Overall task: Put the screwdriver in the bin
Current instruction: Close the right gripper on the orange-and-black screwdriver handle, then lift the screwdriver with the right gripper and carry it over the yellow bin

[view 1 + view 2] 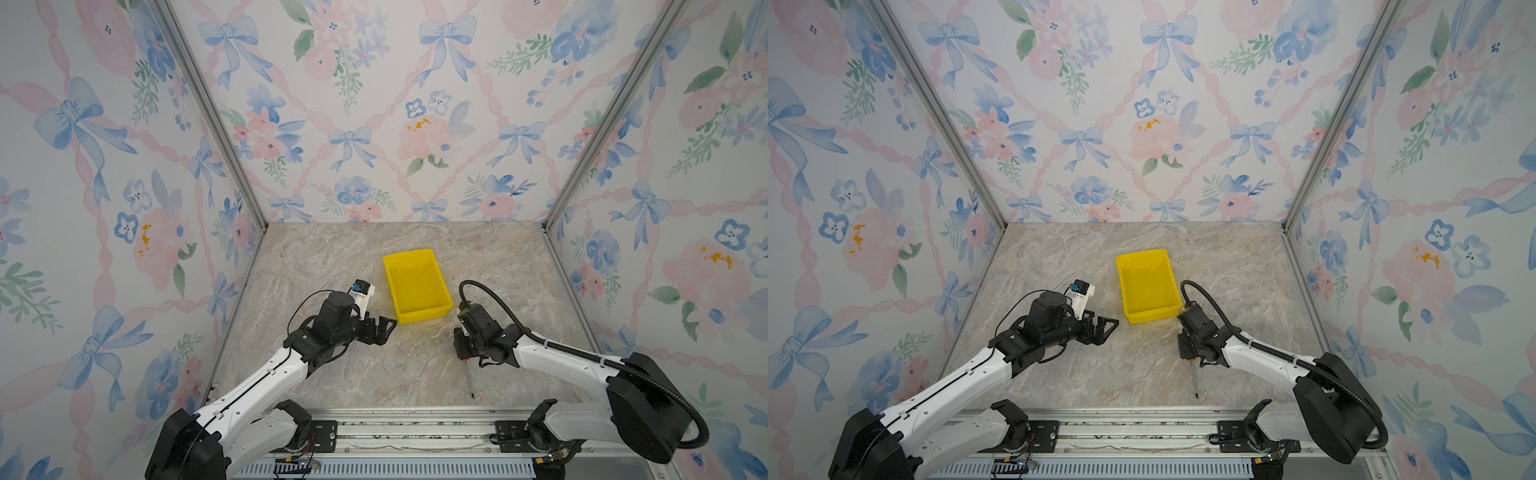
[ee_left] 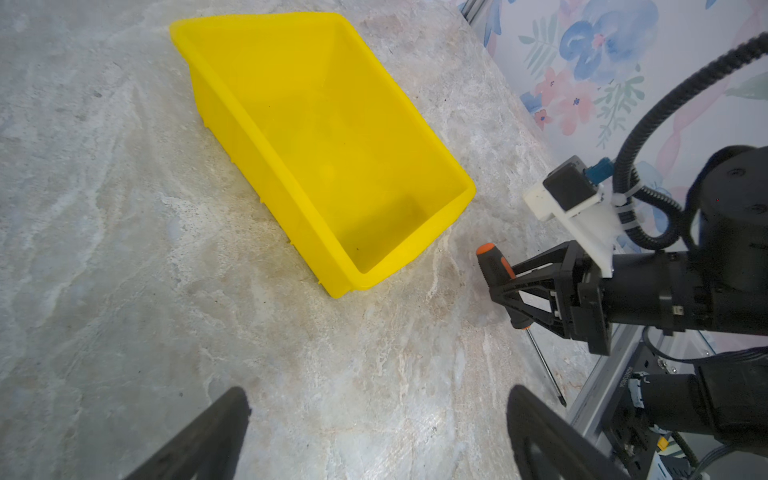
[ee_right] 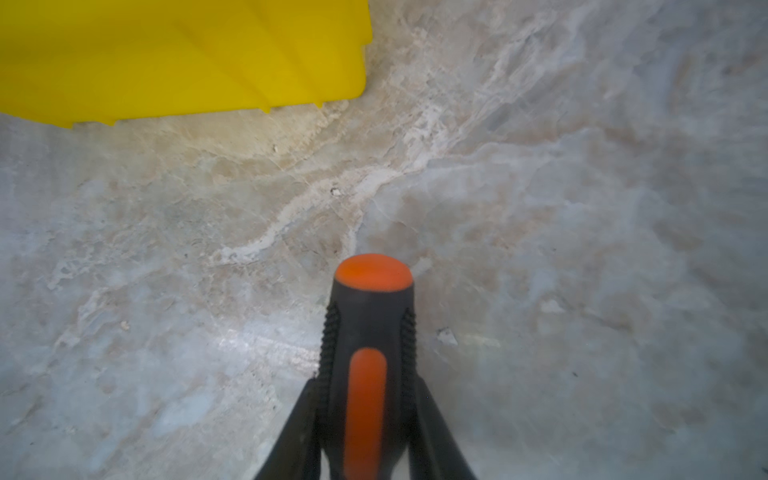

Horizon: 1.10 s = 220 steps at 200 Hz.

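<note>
Clenched on the screwdriver (image 3: 368, 316) handle near the bin (image 3: 166, 62), the right end effector (image 3: 368, 386) hides it from both top views, shaft (image 1: 469, 380) excepted; left end effector (image 2: 378, 390) gapes, released.

In a top view the yellow bin (image 1: 1123, 291) stands near the middle of the marble table (image 1: 1059, 374). Just off its near right corner the right gripper (image 1: 1187, 353) points down over the screwdriver (image 1: 1194, 381), whose thin shaft runs toward the front rail (image 1: 1133, 428). The left gripper (image 1: 1108, 327) hangs left of the bin, apart from it.
</note>
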Available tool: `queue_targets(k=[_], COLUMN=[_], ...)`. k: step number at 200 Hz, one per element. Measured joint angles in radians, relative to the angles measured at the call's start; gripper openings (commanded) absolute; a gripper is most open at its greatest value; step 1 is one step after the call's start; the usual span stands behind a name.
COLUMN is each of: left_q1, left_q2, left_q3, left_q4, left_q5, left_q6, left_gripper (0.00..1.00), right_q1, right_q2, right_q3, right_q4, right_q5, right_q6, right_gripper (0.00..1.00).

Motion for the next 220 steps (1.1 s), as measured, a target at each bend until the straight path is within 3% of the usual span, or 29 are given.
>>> queue_targets(k=[55, 91, 220], left_q1=[-0.006, -0.007, -0.014], left_q2=[-0.117, -0.13, -0.003], left_q3=[-0.027, -0.033, 0.008], left_q4=[0.037, 0.056, 0.082], left_q5=[0.023, 0.021, 0.003], left_q6=[0.138, 0.193, 0.249], left_gripper=[0.97, 0.98, 0.98], right_q1=[0.076, 0.071, -0.138], right_q2=[-0.085, -0.043, 0.674], right_q3=[0.204, 0.418, 1.111], right_q4=[-0.231, -0.312, -0.3], right_q5=[0.092, 0.122, -0.082], right_q6=[0.011, -0.006, -0.181], right_gripper=[0.0, 0.0, 0.0])
